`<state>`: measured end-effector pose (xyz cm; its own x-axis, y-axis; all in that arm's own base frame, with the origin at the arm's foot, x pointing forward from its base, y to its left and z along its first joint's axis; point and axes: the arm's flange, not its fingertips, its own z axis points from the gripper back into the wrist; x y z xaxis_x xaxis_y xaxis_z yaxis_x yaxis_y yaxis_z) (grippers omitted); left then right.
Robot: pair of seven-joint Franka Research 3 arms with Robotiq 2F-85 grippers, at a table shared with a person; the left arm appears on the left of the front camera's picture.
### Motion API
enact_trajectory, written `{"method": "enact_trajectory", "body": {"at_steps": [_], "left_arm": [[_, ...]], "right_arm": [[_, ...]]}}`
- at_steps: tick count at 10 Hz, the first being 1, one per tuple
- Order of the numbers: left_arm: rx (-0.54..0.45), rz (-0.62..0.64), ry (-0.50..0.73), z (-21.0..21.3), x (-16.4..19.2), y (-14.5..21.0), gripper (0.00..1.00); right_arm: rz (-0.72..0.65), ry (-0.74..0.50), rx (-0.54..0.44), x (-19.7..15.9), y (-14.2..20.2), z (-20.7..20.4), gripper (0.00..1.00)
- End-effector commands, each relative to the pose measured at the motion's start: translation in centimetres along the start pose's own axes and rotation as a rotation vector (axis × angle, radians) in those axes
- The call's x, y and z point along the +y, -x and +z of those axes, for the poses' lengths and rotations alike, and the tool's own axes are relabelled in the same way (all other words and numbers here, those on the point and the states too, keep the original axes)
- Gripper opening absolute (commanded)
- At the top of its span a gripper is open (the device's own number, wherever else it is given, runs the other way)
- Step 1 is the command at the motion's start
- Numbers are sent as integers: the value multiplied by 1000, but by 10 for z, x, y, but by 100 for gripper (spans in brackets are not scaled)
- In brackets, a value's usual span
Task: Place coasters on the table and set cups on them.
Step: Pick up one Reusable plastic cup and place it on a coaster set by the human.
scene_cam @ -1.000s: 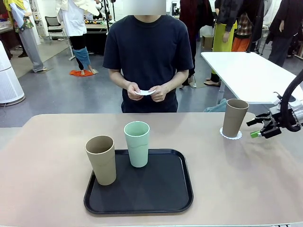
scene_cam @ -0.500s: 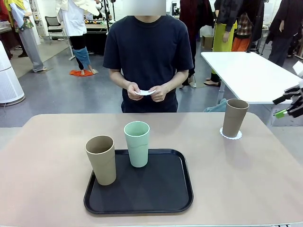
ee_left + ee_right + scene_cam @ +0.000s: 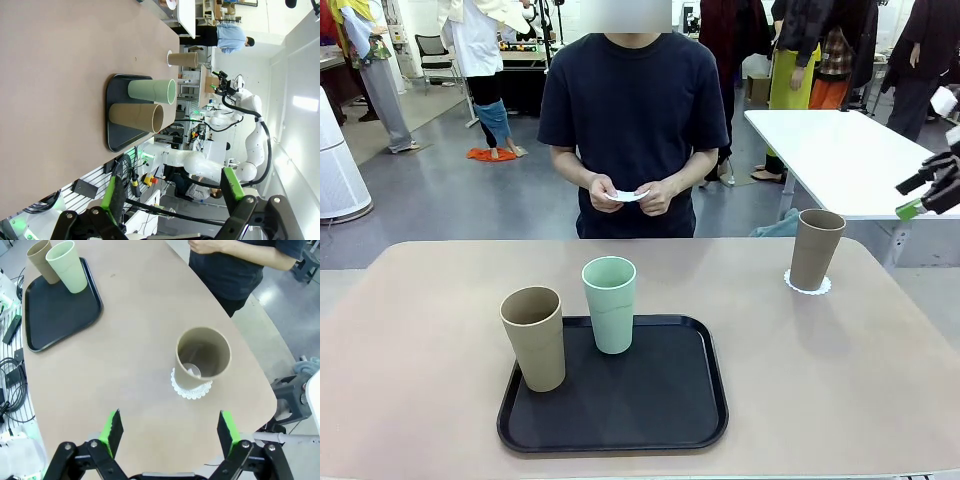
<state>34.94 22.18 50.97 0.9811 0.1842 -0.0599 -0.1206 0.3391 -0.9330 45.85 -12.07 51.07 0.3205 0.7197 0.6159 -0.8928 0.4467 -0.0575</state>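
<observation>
A tan cup [image 3: 817, 248] stands upright on a white scalloped coaster [image 3: 807, 284] at the far right of the beige table [image 3: 800, 370]. My right gripper [image 3: 925, 192] hangs open and empty, raised to the right of that cup and apart from it. From above, the cup [image 3: 202, 360] and coaster [image 3: 192, 390] lie beyond its spread fingers [image 3: 170, 432]. A mint green cup [image 3: 610, 303] and a second tan cup [image 3: 534, 338] stand on the black tray [image 3: 615, 400]. The person holds white coasters [image 3: 630, 195] in both hands. My left gripper [image 3: 172, 192] is open, off the table's side.
A white table [image 3: 840, 160] stands behind the right end of the beige one. The person stands at the far edge, mid-table. Bare tabletop lies left of the tray and between tray and the coaster. Cables [image 3: 10, 390] hang below the table's near edge.
My right gripper has risen and drawn back to the right, away from the tan cup on the coaster. Cups, tray and the person's hands have stayed put.
</observation>
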Motion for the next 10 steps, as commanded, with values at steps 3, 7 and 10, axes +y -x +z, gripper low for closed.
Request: {"method": "enact_trajectory", "body": {"at_steps": [3,7,10], "left_arm": [[-18,-7,7,1,-1,-1,100],[-18,-7,7,1,-1,-1,100],[-18,-7,7,1,-1,-1,100]], "right_arm": [[-124,1,357,49,-79,7,100],[-276,16,593,38,-142,-33,100],[-421,175,652,17,-147,-41,100]]}}
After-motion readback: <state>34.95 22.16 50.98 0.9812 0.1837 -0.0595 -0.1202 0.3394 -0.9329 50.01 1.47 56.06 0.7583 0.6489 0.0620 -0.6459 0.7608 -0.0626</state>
